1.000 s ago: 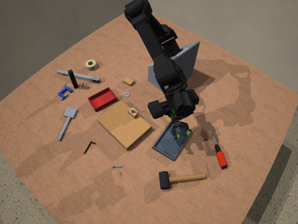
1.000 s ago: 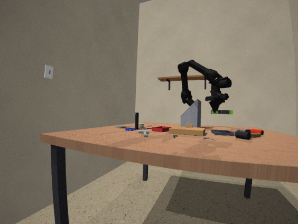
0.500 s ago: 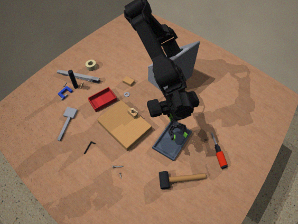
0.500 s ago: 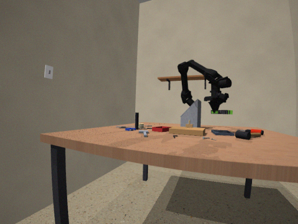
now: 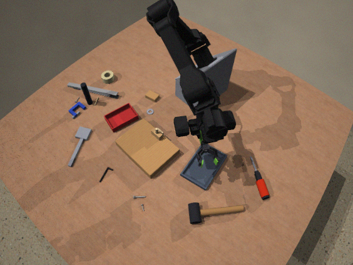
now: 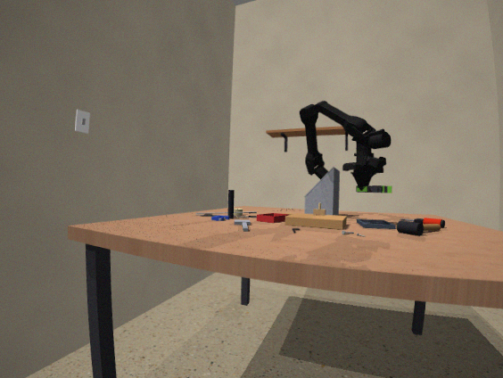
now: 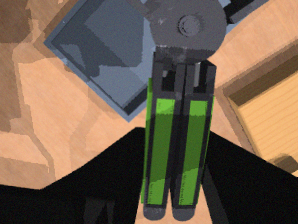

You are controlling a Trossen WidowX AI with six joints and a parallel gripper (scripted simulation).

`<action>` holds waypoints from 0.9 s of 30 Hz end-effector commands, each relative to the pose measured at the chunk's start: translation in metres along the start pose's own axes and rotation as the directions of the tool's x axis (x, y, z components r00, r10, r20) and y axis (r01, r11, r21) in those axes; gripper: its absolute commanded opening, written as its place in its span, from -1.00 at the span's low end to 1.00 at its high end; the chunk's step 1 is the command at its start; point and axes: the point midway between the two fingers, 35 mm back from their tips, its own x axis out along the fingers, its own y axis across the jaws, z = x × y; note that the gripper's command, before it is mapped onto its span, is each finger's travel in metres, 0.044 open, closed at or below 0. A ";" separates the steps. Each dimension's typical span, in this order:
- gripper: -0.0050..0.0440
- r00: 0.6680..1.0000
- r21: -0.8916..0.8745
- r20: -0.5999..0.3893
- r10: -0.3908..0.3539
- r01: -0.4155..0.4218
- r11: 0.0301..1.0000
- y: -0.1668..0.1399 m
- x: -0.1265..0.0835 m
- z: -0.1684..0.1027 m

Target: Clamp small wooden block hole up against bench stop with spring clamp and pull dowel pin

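Top view shows a reddish-brown wooden table point(image 5: 94, 225) on dark legs, standing on speckled flooring between plain beige walls; the exterior view adds a wooden wall shelf point(image 6: 292, 132) and a white wall plate point(image 6: 82, 121). At frame centre, a light wooden board point(image 5: 147, 151) carries the small wooden block point(image 5: 157, 133) with its dowel pin standing up, near the board's upper edge. Just right of the board lies a blue-grey shallow tray point(image 5: 200, 176), and above it hangs the black end effector point(image 5: 203, 147), clenched on the green-handled black spring clamp point(image 7: 174, 156), held clear of the table. Around them lie a red open box point(image 5: 121, 117), a black-headed wooden mallet point(image 5: 216, 211), an orange-handled screwdriver point(image 5: 260, 184), a cream tape roll point(image 5: 107, 76) and a blue C-clamp point(image 5: 76, 109). No writing is legible.
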 end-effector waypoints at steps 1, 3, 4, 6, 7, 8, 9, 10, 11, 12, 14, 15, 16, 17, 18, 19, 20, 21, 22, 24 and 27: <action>-0.80 1.000 0.033 -0.002 -0.003 0.004 0.999 -0.001 0.000 0.001; -0.80 1.000 0.051 -0.002 -0.003 0.004 0.999 -0.002 0.000 0.001; -0.80 1.000 0.060 -0.002 -0.003 0.004 0.998 -0.002 0.000 0.001; -0.80 1.000 0.077 -0.002 -0.003 0.004 0.997 -0.002 0.000 0.001; -0.80 1.000 0.086 -0.002 -0.003 0.004 0.996 -0.002 0.000 0.001; -0.80 1.000 0.095 -0.002 -0.003 0.004 0.995 -0.002 0.000 0.001; -0.80 1.000 0.104 -0.002 -0.003 0.004 0.995 -0.003 0.001 0.001; -0.80 1.000 0.104 -0.002 -0.003 0.004 0.995 -0.003 0.001 0.001; -0.80 1.000 0.104 -0.002 -0.003 0.004 0.995 -0.003 0.001 0.001; -0.80 1.000 0.112 -0.002 -0.003 0.004 0.994 -0.003 0.001 0.002; -0.80 1.000 0.130 -0.002 -0.004 0.004 0.992 -0.003 0.001 0.002; -0.80 1.000 0.139 -0.002 -0.004 0.004 0.990 -0.003 0.001 0.002; -0.80 1.000 0.147 -0.002 -0.004 0.004 0.989 -0.003 0.001 0.002; -0.80 1.000 0.156 -0.002 -0.004 0.004 0.988 -0.004 0.001 0.002; -0.80 1.000 0.165 -0.002 -0.004 0.004 0.986 -0.004 0.001 0.002; -0.80 1.000 0.173 -0.002 -0.004 0.004 0.985 -0.004 0.001 0.002; -0.80 1.000 0.182 -0.002 -0.004 0.004 0.983 -0.004 0.001 0.002; -0.80 1.000 0.191 -0.002 -0.004 0.004 0.982 -0.004 0.001 0.002; -0.80 1.000 0.199 -0.002 -0.004 0.004 0.980 -0.005 0.001 0.003; -0.80 1.000 0.217 -0.002 -0.004 0.004 0.976 -0.005 0.001 0.003; -0.80 1.000 0.234 -0.002 -0.004 0.004 0.972 -0.005 0.001 0.003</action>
